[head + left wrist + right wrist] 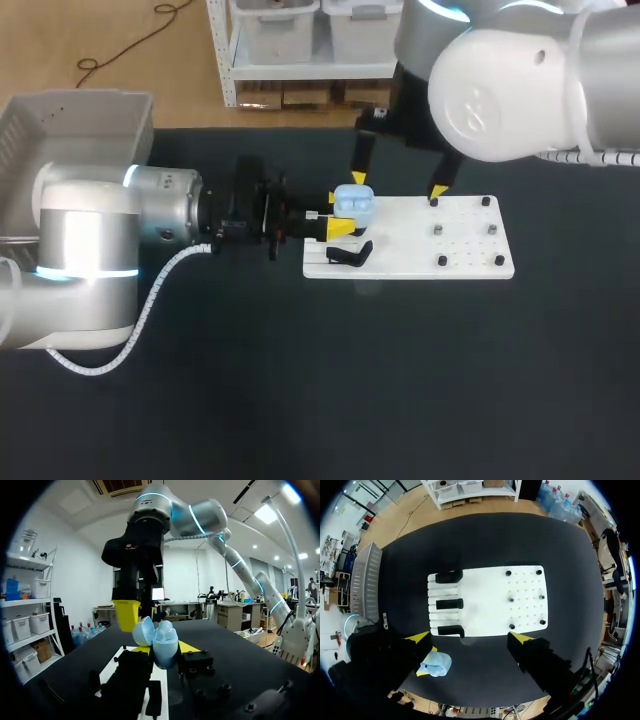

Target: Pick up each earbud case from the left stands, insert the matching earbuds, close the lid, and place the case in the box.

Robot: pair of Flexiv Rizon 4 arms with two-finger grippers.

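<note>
A light blue earbud case [354,204] with its lid open hangs just above the left end of the white board [420,245]. My left gripper [343,213] is shut on it from two sides. In the left wrist view the case [163,641] stands upright between the yellow tips of my left gripper [164,650]. My right gripper [398,185] hovers open over the board's far edge, one finger close beside the case. Looking down in the right wrist view, my right gripper [470,639] spans wide, and the case [436,663] lies just outside one fingertip.
Black stands [449,603] sit in a row on the board's left end, and small pegs [441,261] dot its right half. A grey box [75,130] stands at the far left of the table. The dark table top [400,380] spreads in front.
</note>
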